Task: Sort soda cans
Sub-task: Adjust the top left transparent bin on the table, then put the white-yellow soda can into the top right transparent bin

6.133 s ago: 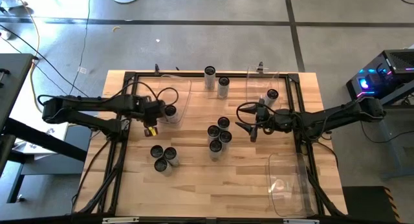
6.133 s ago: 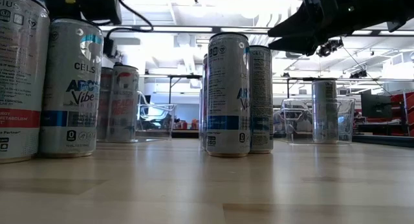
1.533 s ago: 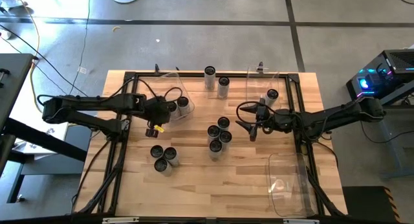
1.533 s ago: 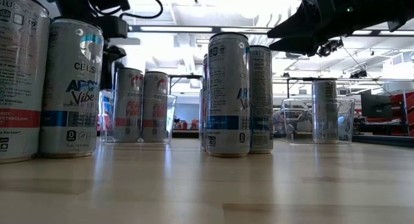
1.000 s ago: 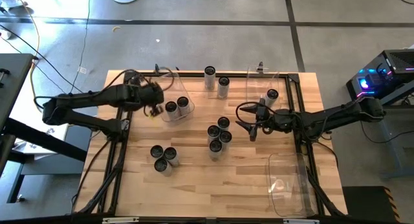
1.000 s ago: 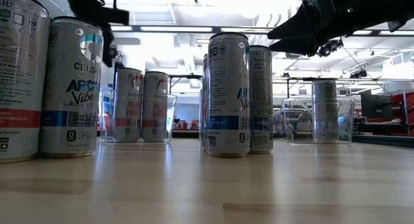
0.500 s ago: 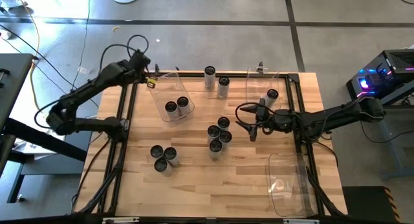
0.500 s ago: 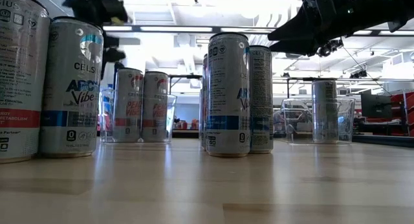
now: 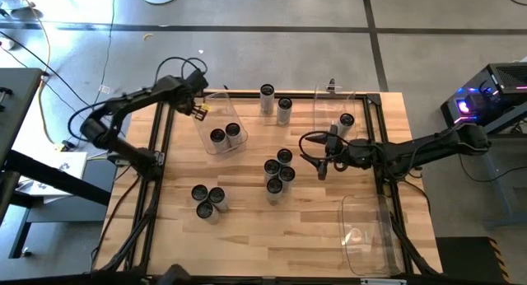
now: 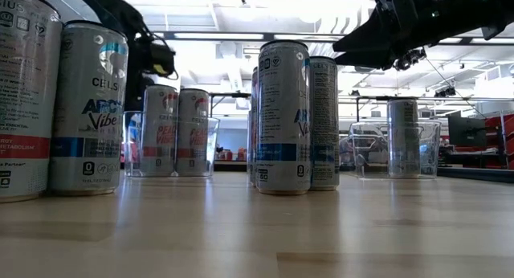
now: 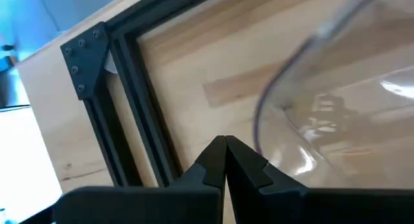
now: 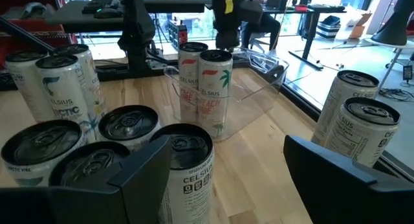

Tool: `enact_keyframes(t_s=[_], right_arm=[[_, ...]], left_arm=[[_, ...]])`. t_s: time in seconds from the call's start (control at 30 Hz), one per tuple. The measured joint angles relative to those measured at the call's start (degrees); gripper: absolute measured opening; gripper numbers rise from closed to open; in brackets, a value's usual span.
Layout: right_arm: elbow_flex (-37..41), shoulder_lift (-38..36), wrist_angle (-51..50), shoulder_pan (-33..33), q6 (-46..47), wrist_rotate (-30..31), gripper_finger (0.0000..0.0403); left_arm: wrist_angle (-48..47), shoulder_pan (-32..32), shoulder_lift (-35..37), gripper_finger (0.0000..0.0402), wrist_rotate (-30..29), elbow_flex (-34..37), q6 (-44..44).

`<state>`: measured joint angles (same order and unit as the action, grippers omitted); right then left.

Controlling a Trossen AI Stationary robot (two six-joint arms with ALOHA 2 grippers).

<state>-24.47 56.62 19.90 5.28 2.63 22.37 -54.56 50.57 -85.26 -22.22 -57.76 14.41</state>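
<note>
My left gripper [image 9: 198,110] is shut and holds nothing. It hovers at the table's far left, just off the far left corner of a clear bin [image 9: 216,120]; the left wrist view shows the closed fingertips [image 11: 225,145] beside the bin's rounded corner [image 11: 272,114]. Two soda cans [image 9: 225,135] stand upright in that bin. My right gripper [image 9: 314,156] is open above the table, right of a cluster of several upright cans [image 9: 279,171], which fills the foreground of the right wrist view [image 12: 129,153].
Three cans [image 9: 208,198] stand near the left front. Two more cans [image 9: 275,100] stand at the far middle. One can [image 9: 347,120] stands in a clear bin at the far right. Another clear bin [image 9: 366,235] lies at the near right. A black frame [image 9: 160,153] runs along the table's edges.
My left arm has swung away from the bin with the two cans, out toward the table's far left corner. It has then come back a little and lower, beside the bin's far left corner. The two cans stay upright in the bin.
</note>
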Motion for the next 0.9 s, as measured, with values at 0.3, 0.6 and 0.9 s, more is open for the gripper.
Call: enact_keyframes(t_s=[0.3,0.6,0.9], right_arm=[[0.0,0.0,0.0,0.0,0.1,0.0,0.0293],[0.0,0.0,0.0,0.0,0.4,0.0,0.0293],[0.0,0.0,0.0,0.0,1.4,0.0,0.0293]], left_arm=[[11.1,-0.8,-2.3,0.0,1.1,0.1,-2.1],[24.9,-3.4,-3.8,0.0,2.6,0.1,-5.3],[30.3,-4.3,-4.5,0.0,-1.7,0.0,-9.7]])
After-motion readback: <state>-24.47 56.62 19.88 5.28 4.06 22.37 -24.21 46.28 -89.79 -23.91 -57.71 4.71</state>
